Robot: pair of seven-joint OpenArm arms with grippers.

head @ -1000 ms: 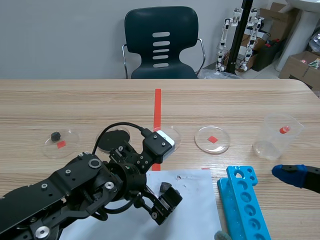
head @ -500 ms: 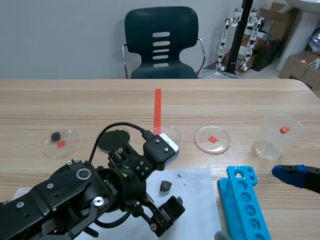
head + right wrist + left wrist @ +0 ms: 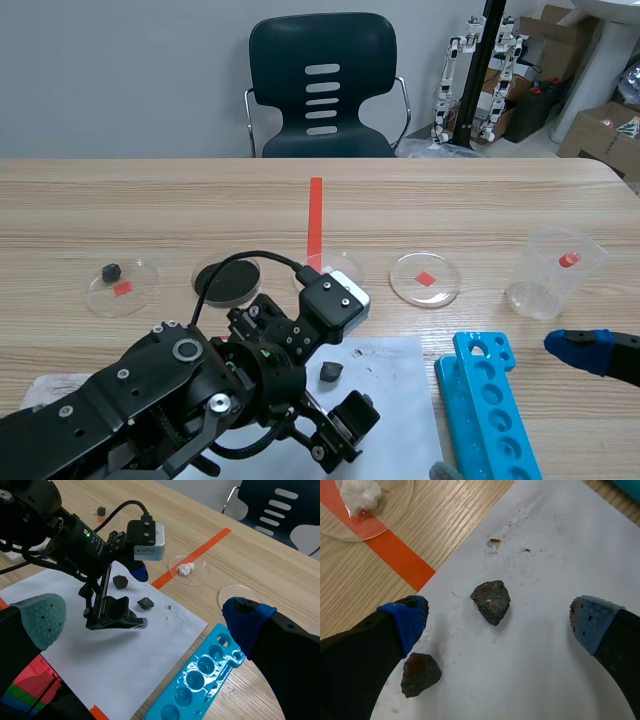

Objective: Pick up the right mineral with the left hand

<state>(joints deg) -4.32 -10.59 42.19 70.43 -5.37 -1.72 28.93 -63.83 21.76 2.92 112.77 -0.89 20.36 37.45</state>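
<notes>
Two dark, jagged stones lie on a white paper sheet (image 3: pixel 545 670). The right mineral (image 3: pixel 491 601) sits between the spread, empty fingers of the left gripper (image 3: pixel 501 625). Descending skewed, one finger might clip the neighbouring left stone (image 3: pixel 420 674) or flick the target aside.

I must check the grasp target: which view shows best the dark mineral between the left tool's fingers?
The left wrist view: the mineral lies large on the white paper, inside the open left tool. The scene view shows it small beside the left arm; the right wrist view, a tiny dark lump.
</notes>
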